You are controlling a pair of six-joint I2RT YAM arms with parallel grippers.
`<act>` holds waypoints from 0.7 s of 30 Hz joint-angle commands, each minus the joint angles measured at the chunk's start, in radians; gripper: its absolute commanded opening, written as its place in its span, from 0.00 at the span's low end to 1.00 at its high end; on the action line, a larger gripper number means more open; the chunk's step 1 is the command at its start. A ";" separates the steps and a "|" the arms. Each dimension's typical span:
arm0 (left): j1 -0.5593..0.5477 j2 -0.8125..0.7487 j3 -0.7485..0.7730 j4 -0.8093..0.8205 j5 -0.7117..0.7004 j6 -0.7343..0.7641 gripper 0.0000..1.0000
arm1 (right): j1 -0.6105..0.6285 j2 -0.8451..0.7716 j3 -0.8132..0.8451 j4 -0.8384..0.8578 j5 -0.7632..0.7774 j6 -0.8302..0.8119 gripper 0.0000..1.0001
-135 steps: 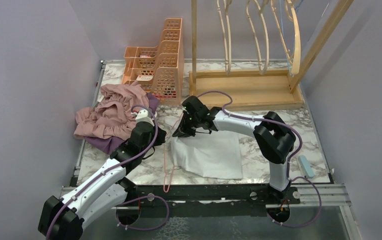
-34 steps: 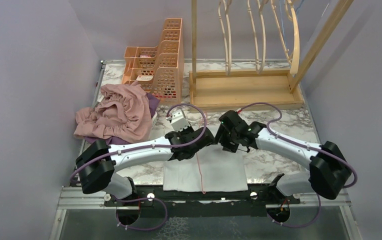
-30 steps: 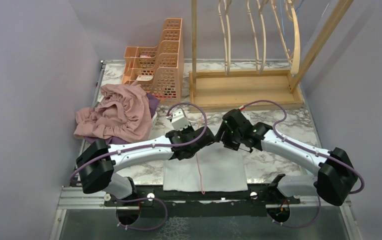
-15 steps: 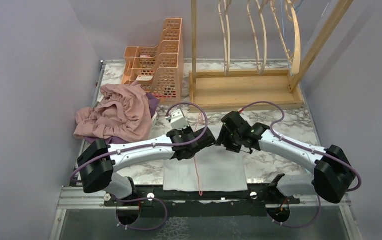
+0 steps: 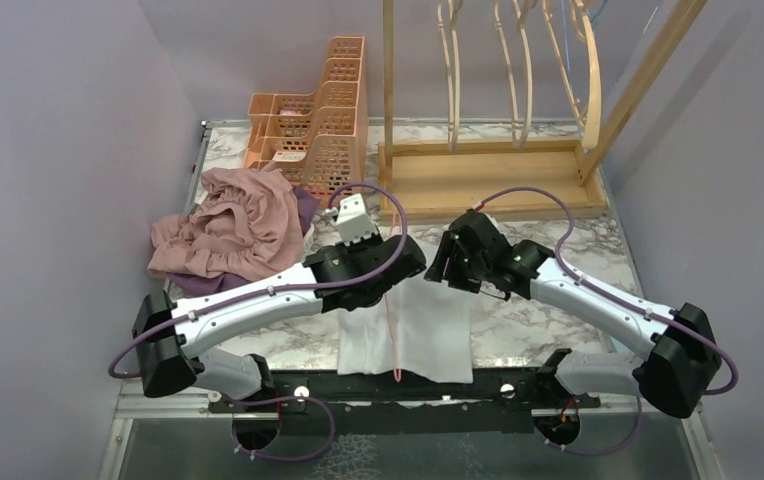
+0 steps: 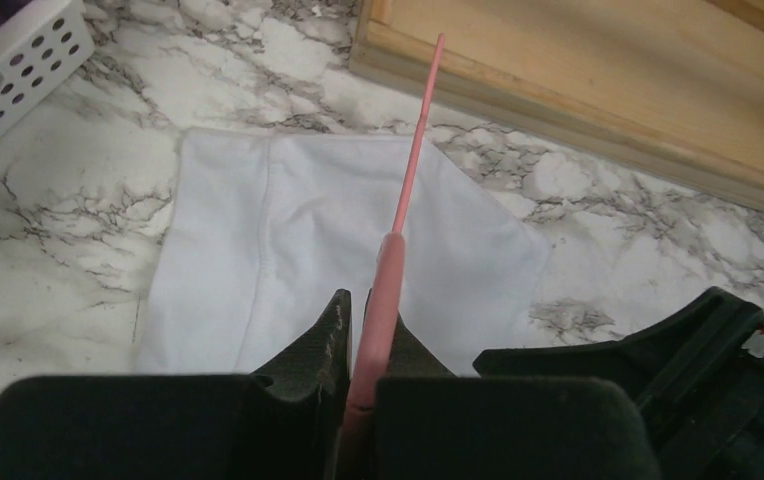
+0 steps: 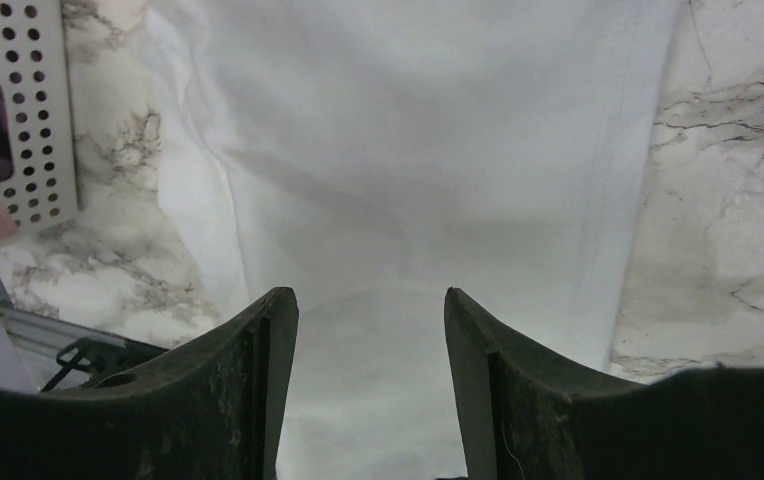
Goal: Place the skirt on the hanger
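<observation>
A white skirt (image 5: 413,335) lies flat on the marble table near the front edge. The thin pink hanger (image 5: 390,330) runs across its middle. My left gripper (image 5: 398,270) is shut on the hanger (image 6: 413,160), whose rod sticks out past the fingertips over the skirt (image 6: 288,230) toward the wooden base. The left gripper (image 6: 358,310) hovers over the skirt's far part. My right gripper (image 5: 445,268) hangs just right of it, open, above the skirt's top edge. In the right wrist view the right gripper (image 7: 368,305) has only the skirt (image 7: 408,150) showing below its fingers.
A heap of pink clothes (image 5: 228,225) lies at the back left, beside a peach plastic basket (image 5: 323,130). A wooden rack base (image 5: 488,175) with wooden hangers (image 5: 518,60) stands at the back. A white perforated bin (image 7: 33,110) sits left of the skirt.
Both grippers have risen and shifted to the right. The hanger has come up with the left gripper. The skirt's outline has narrowed.
</observation>
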 commanded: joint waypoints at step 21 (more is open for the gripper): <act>-0.005 -0.261 0.310 0.079 0.502 1.220 0.00 | 0.001 -0.420 0.126 0.298 -0.770 -0.888 0.63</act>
